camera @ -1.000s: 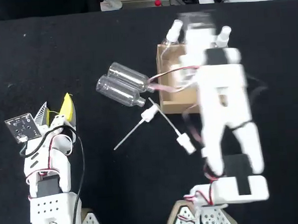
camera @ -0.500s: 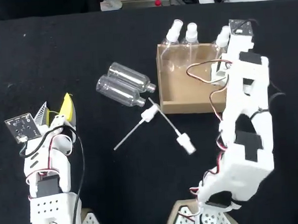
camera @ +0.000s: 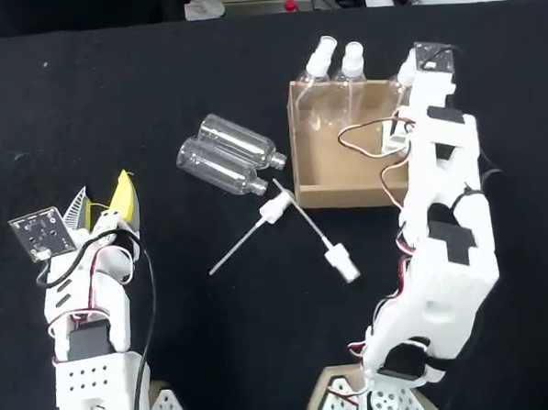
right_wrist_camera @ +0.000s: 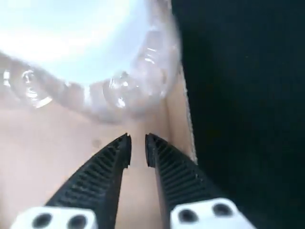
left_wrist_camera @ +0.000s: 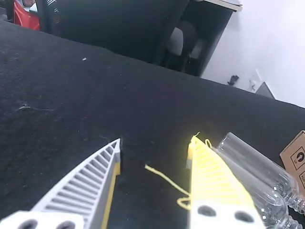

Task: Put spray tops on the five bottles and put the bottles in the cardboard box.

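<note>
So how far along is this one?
Done: three capped clear plastic bottles stand in the brown cardboard box. In hand: nothing; the right gripper is empty over the box floor, the left gripper open and empty. Left: two uncapped clear bottles and two white spray tops lie on the black table.

Five clear plastic bottles are in sight. Three stand inside the single open brown cardboard box (camera: pixel 333 197), each fitted with a white spray top: the first capped bottle (camera: pixel 320 60), the second capped bottle (camera: pixel 351 61) and the third capped bottle (camera: pixel 407 68). Two lie without tops on the black counter (camera: pixel 157 73): one bare bottle (camera: pixel 241 141) and another bare bottle (camera: pixel 219 168), side by side. Two loose white spray tops with long thin dip tubes lie on the counter: one loose top (camera: pixel 276 208) and a second loose top (camera: pixel 341 261). Spray tops number five in all. Two white robot arms stand at the counter, the left arm (camera: pixel 86 297) and the right arm (camera: pixel 446 242).
</note>
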You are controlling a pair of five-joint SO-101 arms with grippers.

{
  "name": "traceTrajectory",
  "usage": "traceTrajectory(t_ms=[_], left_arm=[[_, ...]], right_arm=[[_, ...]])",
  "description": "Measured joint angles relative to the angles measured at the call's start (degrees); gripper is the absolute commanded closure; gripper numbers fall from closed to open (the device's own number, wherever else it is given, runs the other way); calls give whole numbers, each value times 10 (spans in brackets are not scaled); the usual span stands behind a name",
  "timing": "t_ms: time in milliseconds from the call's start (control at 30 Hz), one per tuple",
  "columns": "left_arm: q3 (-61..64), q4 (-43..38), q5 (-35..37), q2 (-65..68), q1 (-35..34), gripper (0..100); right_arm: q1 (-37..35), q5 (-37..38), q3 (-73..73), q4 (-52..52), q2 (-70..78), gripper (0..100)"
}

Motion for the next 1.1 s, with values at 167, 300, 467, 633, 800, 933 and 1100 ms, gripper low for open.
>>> traceTrajectory(t_ms=[167, 300, 467, 633, 800, 933, 1100], left_arm=[[2, 0, 0, 0, 0, 777], [2, 0, 0, 0, 0, 777], [2, 0, 0, 0, 0, 777], [2, 0, 0, 0, 0, 777], [2, 0, 0, 0, 0, 777], [2, 0, 0, 0, 0, 777], [2, 0, 0, 0, 0, 777]], right_arm=[[-1, 1, -1, -14, 12, 963], [-7, 1, -1, -38, 13, 963], [-18, 1, -1, -76, 13, 963], [-20, 1, -1, -84, 13, 963], [-19, 1, -1, -84, 15, 963], [-20, 1, 0, -85, 21, 963], [-21, 1, 0, -88, 21, 963]])
